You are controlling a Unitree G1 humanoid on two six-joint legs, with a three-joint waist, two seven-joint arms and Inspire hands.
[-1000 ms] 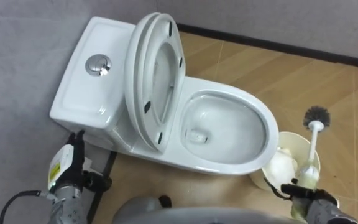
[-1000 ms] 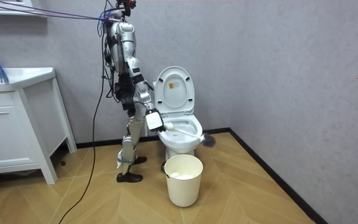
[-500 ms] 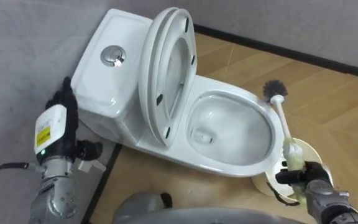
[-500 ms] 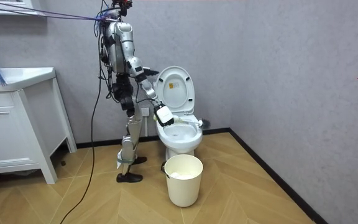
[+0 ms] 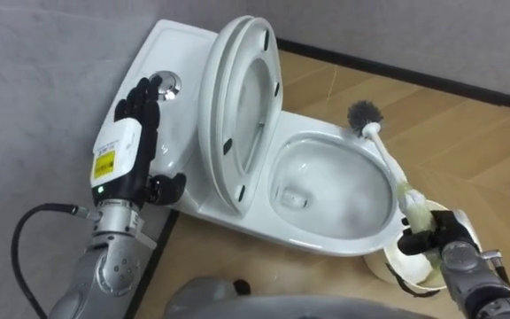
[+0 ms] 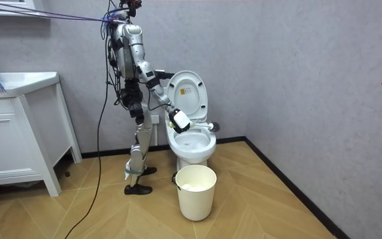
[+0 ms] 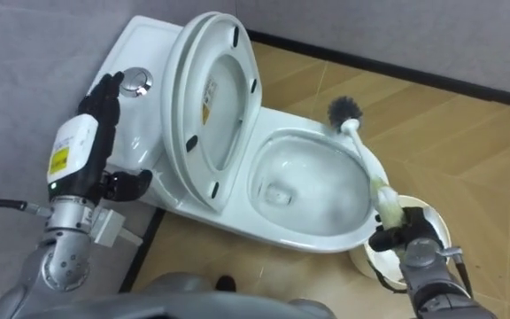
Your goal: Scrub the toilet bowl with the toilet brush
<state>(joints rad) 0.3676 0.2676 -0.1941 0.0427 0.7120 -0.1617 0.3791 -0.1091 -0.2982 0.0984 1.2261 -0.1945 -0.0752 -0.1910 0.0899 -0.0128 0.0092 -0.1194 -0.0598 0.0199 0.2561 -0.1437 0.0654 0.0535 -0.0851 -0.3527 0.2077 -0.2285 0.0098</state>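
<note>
The white toilet (image 5: 321, 142) stands with lid and seat (image 5: 242, 97) raised against the tank. My right hand (image 5: 434, 241) is shut on the white handle of the toilet brush at the lower right. The brush slants up and to the left. Its dark bristle head (image 5: 362, 115) hangs just outside the bowl's far rim. My left hand (image 5: 138, 135) is raised in front of the tank, fingers straight, just below the flush button (image 5: 168, 84). In the room view I stand to the left of the toilet (image 6: 192, 143), with the brush (image 6: 207, 125) held over it.
A white waste bin (image 6: 195, 191) stands on the wood floor in front of the toilet, and part of it shows under my right hand (image 5: 388, 264). A white vanity cabinet (image 6: 15, 136) is at the room view's left. Grey walls close in behind the tank.
The brush has swung left, from upright over the bin to slanting across the bowl's far rim. My left hand has risen from the lower left to tank height. The view has shifted.
</note>
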